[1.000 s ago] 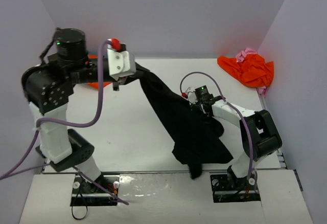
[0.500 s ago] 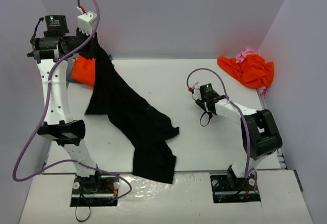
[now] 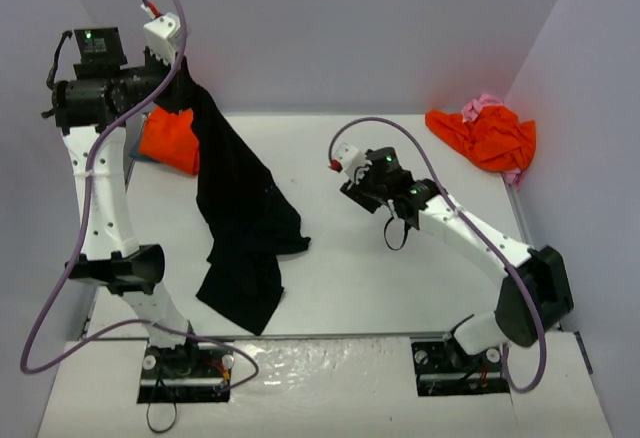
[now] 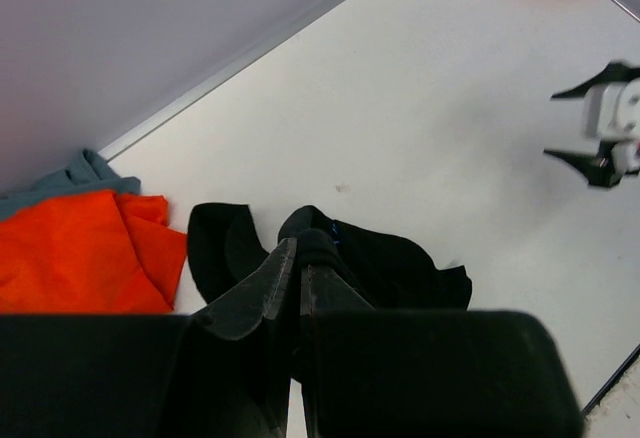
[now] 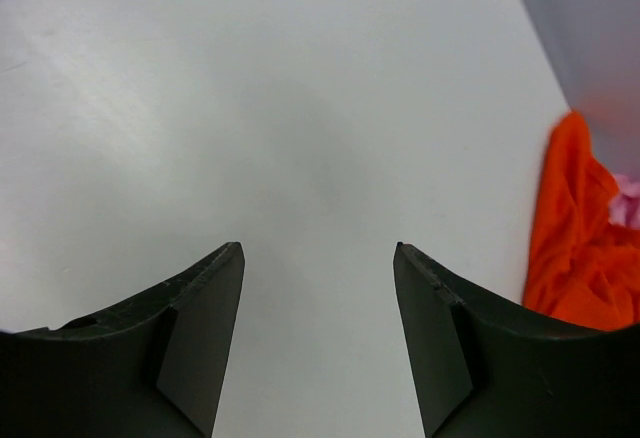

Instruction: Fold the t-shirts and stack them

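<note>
My left gripper point(image 3: 178, 93) is raised high at the back left and is shut on the black t-shirt point(image 3: 240, 218), which hangs down from it with its lower end bunched on the table. In the left wrist view the left gripper point(image 4: 298, 248) pinches a black fold, and the black t-shirt point(image 4: 400, 263) lies below. An orange t-shirt point(image 3: 168, 140) lies on a blue-grey one point(image 4: 80, 171) at the back left. Another orange t-shirt point(image 3: 487, 136) lies over a pink one point(image 3: 484, 105) at the back right. My right gripper point(image 3: 352, 190) is open and empty above the table's middle; it also shows in the right wrist view point(image 5: 320, 248).
Purple-grey walls close in the white table point(image 3: 400, 268) at the back and on both sides. The right arm's purple cable point(image 3: 400, 128) loops above its wrist. The right gripper point(image 4: 600, 138) shows at the right edge of the left wrist view.
The right gripper opened wider and moved left and back. The left gripper moved down and to the back left, dragging the shirt leftward so it hangs.
</note>
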Controlling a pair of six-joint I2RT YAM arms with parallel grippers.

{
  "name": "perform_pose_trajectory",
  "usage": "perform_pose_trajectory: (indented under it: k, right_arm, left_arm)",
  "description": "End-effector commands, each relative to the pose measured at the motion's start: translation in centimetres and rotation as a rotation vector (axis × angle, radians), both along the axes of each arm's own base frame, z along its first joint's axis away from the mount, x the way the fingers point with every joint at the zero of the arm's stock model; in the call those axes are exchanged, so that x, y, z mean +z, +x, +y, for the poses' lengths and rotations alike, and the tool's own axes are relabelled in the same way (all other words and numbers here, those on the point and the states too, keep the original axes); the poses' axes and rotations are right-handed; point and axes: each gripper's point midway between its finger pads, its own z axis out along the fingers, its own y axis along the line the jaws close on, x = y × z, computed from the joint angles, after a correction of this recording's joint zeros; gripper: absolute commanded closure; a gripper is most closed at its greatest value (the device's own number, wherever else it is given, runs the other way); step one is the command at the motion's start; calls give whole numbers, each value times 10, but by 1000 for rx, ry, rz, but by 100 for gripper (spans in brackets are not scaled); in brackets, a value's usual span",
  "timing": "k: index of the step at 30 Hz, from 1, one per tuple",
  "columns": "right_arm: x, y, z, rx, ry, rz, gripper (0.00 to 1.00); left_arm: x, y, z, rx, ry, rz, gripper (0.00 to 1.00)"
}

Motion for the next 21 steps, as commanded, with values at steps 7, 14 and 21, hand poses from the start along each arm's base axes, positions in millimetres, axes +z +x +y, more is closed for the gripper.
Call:
perform_pose_trajectory:
  k: [7,14,21]
  right_arm:
    - [-36,23,87,75,-81,51,46]
    - [-58,11,136,176,-143,56,45]
    - [-78,-43,195,335,-273,25,44]
  left_arm:
    - [20,12,0,72,24,-100,100]
    - [-2,25,0,69,18,-45,100]
    - [-19,38,-3,61,2,6,100]
